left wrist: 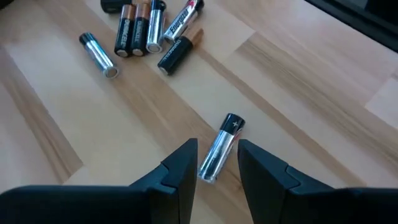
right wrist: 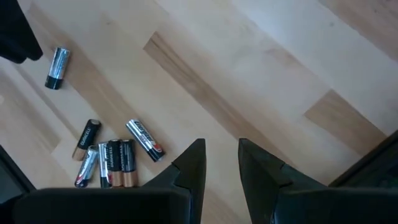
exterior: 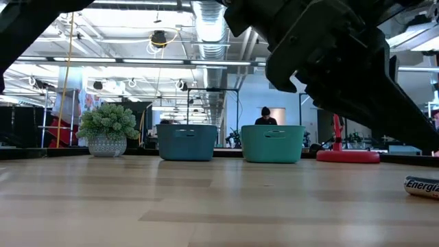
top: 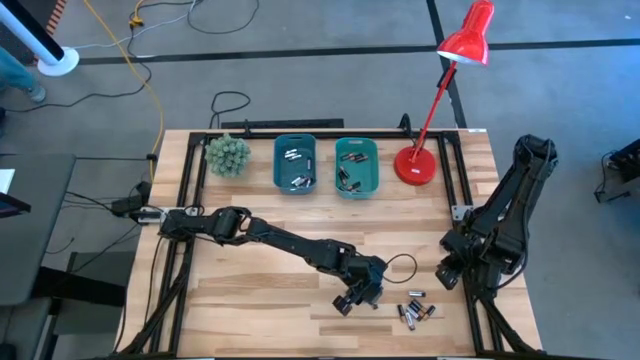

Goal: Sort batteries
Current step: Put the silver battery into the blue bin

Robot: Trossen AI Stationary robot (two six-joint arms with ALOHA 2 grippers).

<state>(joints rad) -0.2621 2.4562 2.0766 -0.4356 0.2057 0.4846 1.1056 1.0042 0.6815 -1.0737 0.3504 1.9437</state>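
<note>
Several batteries (top: 415, 311) lie in a loose cluster (left wrist: 143, 31) on the wooden table near its front right. One silver battery (left wrist: 219, 152) lies apart on the table. My left gripper (left wrist: 217, 146) is open just above it, slanting down, one finger on each side of the battery's near end without touching it. My right gripper (right wrist: 221, 146) hangs open and holds nothing at the right (top: 447, 272), above bare wood beside the cluster (right wrist: 109, 162). In the low view one battery (exterior: 422, 186) shows at the right edge.
Two teal bins (top: 296, 142) (top: 357, 142) with batteries inside stand at the back middle. A green plant (top: 228, 155) is to their left and a red lamp's base (top: 416, 166) to their right. A thin cable loop (top: 401, 267) lies behind the cluster.
</note>
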